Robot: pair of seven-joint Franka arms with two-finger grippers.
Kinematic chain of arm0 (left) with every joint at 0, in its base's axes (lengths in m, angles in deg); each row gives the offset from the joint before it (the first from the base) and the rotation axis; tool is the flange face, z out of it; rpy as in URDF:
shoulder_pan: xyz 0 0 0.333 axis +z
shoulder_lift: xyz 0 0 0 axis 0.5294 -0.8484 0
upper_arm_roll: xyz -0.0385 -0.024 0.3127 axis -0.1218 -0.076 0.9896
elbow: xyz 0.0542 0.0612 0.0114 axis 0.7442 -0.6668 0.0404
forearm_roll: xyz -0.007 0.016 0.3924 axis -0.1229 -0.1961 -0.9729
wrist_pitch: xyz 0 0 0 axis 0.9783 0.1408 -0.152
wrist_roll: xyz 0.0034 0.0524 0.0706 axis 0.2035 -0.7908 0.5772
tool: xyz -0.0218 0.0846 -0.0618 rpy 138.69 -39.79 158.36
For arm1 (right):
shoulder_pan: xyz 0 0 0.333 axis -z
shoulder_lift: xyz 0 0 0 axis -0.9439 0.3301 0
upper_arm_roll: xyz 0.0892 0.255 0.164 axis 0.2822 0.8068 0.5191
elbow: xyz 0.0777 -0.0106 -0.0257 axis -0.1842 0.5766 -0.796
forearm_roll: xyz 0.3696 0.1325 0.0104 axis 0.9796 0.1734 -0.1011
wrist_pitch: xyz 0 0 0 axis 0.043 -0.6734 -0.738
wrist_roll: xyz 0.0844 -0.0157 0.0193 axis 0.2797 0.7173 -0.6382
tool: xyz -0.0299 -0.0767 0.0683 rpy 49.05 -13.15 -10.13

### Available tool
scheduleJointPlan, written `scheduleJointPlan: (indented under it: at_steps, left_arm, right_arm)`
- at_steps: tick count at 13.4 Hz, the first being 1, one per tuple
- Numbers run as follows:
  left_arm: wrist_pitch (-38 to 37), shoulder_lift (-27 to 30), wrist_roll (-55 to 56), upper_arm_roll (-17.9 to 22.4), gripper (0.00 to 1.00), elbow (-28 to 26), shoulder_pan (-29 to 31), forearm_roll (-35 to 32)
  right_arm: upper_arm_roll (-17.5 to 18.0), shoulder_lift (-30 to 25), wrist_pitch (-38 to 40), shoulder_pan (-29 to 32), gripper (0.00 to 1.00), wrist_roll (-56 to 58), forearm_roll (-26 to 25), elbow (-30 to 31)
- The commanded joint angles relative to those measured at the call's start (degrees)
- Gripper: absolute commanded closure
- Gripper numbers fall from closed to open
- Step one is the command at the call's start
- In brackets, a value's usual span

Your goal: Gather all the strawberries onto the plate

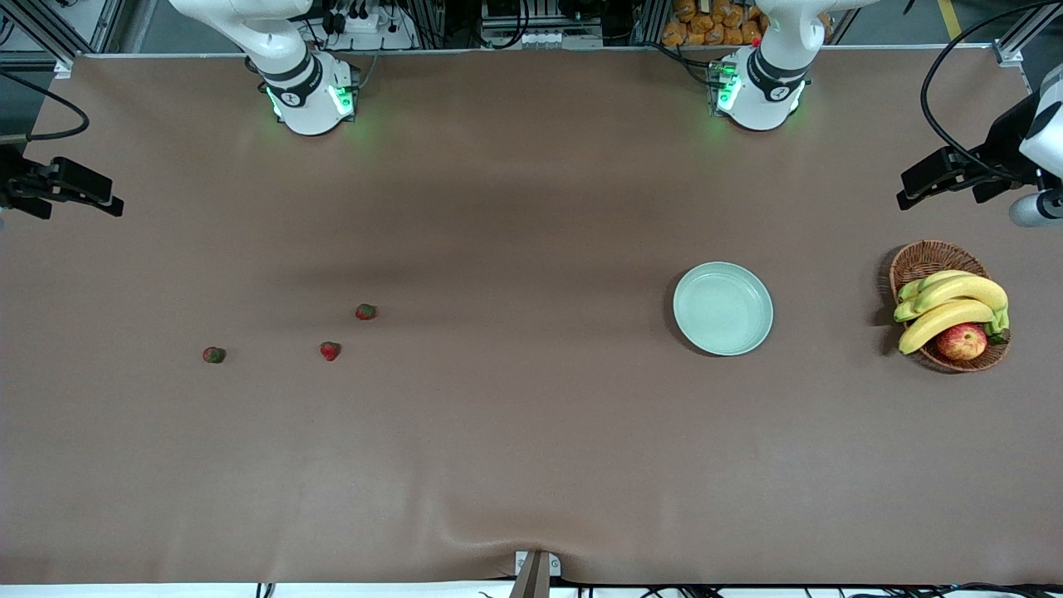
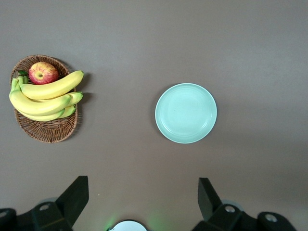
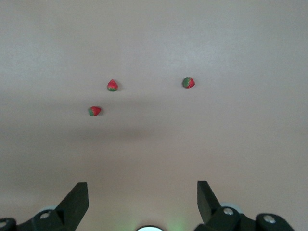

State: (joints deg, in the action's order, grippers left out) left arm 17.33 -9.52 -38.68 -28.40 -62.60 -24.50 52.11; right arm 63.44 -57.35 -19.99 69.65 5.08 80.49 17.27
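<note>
Three strawberries lie apart on the brown table toward the right arm's end. They also show in the right wrist view. The mint-green plate sits empty toward the left arm's end and shows in the left wrist view. My right gripper is open and empty, high over the table's edge at the right arm's end. My left gripper is open and empty, high over the table's edge at the left arm's end.
A brown wicker basket stands beside the plate at the left arm's end. It holds bananas and a red-yellow apple. The two arm bases stand along the table's edge farthest from the front camera.
</note>
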Motion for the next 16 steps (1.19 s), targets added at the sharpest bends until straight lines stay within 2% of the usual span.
scheduleJointPlan:
  at_steps: [1, 9, 16]
  left_arm:
    - [-0.6, 0.2, -0.9, -0.3, 0.00, 0.8, 0.4, -0.4]
    - [-0.3, -0.5, -1.1, -0.3, 0.00, 0.7, 0.5, -0.4]
    - [1.4, -0.8, -1.1, -0.3, 0.00, 0.7, 0.5, -0.1]
  right_arm:
    - [0.4, -0.2, 0.1, 0.7, 0.00, -0.6, -1.2, -0.8]
    - [0.7, 0.8, 0.2, 0.8, 0.00, -0.6, -0.4, 0.9]
    - [0.7, 6.0, -3.0, -5.0, 0.00, -0.9, -0.2, 3.1]
